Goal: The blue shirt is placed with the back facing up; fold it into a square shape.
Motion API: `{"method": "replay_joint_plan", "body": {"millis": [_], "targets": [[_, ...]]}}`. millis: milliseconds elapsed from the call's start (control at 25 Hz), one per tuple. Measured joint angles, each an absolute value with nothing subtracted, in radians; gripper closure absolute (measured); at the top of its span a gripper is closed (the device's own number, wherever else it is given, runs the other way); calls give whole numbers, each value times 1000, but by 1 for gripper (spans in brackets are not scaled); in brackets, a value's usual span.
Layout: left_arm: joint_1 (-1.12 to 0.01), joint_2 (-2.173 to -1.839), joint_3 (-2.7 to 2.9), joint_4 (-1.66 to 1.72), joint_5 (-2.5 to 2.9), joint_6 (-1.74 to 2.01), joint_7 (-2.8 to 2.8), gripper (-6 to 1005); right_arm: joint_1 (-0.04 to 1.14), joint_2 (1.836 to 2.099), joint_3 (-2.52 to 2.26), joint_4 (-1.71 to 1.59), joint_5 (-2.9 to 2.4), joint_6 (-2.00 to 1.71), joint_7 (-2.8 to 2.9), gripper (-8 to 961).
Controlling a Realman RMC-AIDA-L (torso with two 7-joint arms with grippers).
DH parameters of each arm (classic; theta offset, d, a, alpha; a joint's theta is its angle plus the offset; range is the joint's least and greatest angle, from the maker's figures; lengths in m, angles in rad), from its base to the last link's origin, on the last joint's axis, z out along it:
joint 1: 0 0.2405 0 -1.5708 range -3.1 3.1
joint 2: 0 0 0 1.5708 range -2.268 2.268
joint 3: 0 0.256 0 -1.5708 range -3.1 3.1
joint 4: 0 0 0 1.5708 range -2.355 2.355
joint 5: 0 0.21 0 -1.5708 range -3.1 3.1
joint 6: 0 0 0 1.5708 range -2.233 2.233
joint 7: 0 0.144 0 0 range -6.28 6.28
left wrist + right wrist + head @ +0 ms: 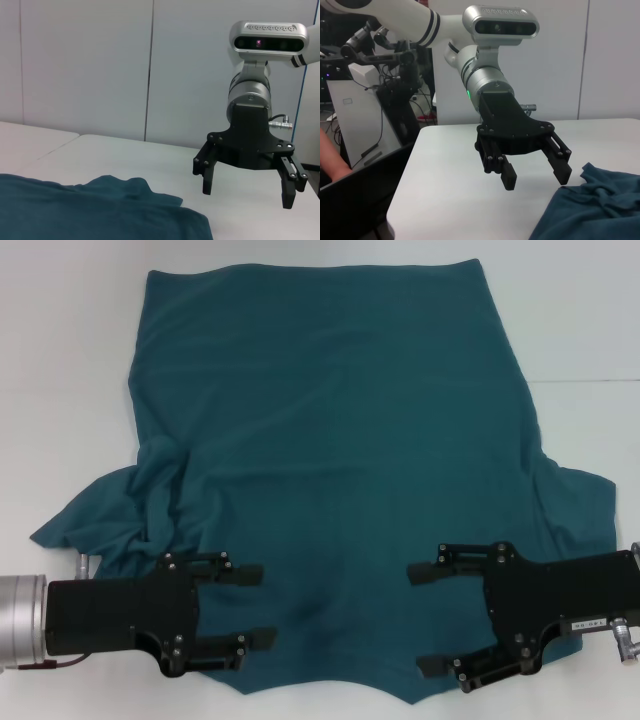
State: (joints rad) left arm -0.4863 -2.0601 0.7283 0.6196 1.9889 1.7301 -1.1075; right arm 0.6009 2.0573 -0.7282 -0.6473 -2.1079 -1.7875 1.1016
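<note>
While the blue shirt is lying spread flat on the white tabletop, its sleeves bunching at each side, the left gripper and right gripper are hovering above its near collar end, well apart, their fingers gaping wide and holding nothing.

Lab: white table, cabled equipment.

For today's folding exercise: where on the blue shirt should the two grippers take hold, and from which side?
Probably the blue shirt is best held at its near edge, one corner per gripper, coming down from above. It lies flat, so only edges offer a pinch. The left gripper and right gripper hover there, fingers open and facing each other.
</note>
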Motion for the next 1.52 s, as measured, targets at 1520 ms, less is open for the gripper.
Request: {"method": "replay_joint_plan", "body": {"millis": [1520], "targets": [[-470, -2134, 738, 1296, 2164, 1492, -1679, 319, 610, 2100, -700, -709, -1785, -1330, 1314, 6]]}}
